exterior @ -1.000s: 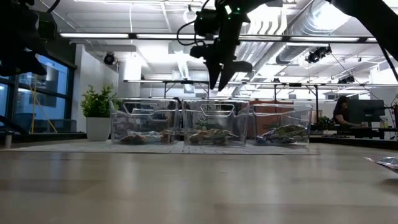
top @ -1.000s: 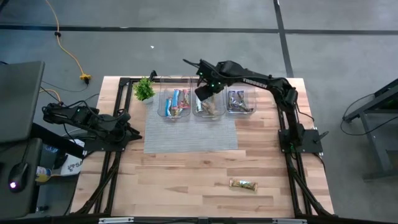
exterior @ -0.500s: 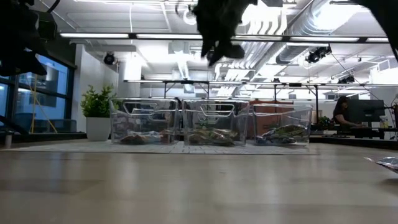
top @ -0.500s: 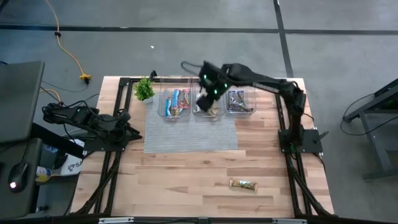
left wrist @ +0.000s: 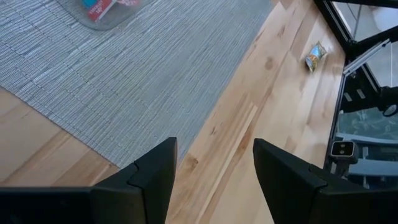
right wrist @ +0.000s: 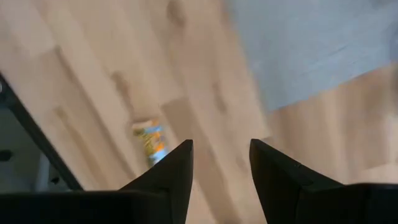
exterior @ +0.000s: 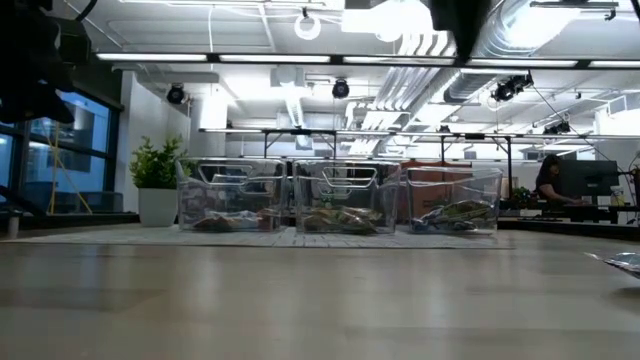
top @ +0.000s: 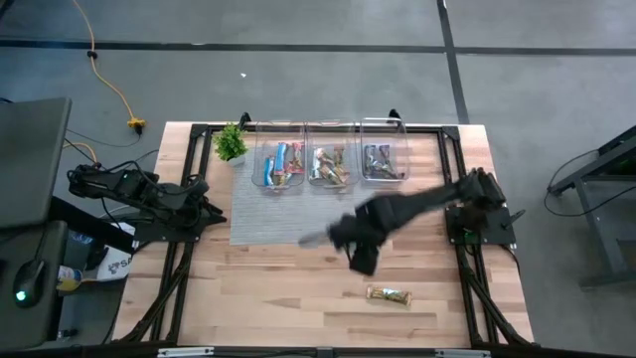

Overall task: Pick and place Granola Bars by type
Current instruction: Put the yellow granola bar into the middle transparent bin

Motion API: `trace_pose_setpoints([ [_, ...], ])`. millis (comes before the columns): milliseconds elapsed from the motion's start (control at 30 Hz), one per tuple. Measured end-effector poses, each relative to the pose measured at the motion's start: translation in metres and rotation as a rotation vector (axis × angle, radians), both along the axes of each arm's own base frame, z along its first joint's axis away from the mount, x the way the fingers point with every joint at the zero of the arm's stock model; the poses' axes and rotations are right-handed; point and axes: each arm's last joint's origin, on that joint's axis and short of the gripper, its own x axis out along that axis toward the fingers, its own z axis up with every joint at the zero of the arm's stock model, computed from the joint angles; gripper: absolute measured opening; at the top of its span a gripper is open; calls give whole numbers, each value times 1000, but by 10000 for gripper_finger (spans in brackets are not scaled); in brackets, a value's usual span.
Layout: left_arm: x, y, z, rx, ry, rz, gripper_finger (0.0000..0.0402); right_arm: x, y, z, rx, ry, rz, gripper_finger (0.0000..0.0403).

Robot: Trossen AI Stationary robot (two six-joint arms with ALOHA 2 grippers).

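My right gripper [top: 348, 244]: above the middle of the worktop, just off the grey mat's near edge, fingers [right wrist: 168, 177] apart with nothing between them.
My left gripper [top: 204, 209]: parked at the worktop's left edge beside the mat, fingers [left wrist: 155, 174] apart, empty.
Loose granola bar [top: 389, 294]: lying flat on bare wood toward the front edge, right of centre, apart from my right gripper; its wrapper shows green, tan and yellow. It also shows past my right fingers [right wrist: 152, 140] and far off past my left ones [left wrist: 316, 56].
Left bin [top: 281, 149]: at the back edge, on the mat's far side, holding blue and pink-red bars [top: 281, 164].
Middle bin [top: 332, 149]: just beside the left bin, holding green-tan bars [top: 331, 166].
Right bin [top: 385, 149]: just beside the middle bin, holding purple-blue bars [top: 380, 162].
Grey mat [top: 298, 214]: reaches from the bins toward the middle of the worktop.
Potted plant [top: 231, 143]: back left, just beside the left bin.
Person [exterior: 548, 180]: seated at a desk in the room beyond the table, seen in the low view.
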Motion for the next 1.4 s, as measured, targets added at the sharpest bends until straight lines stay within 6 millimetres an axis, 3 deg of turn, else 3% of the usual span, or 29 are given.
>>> trace_pose_setpoints([
  [200,0,0,0,3,4,-4,204,-19,63,-42,33,-20,-72,142],
  [433,0,0,-1,5,7,-14,204,-60,95,-70,30,-92,-256,142],
  [633,0,0,0,4,7,-15,204,-87,116,-92,145,-211,-248,144],
  [867,0,0,0,4,7,-15,204,-108,121,-117,171,-181,-222,171],
  [1133,0,0,0,3,7,-15,204,-110,114,-135,151,-189,29,177],
  [1400,0,0,0,3,7,-15,204,-110,97,-154,129,-172,69,177],
])
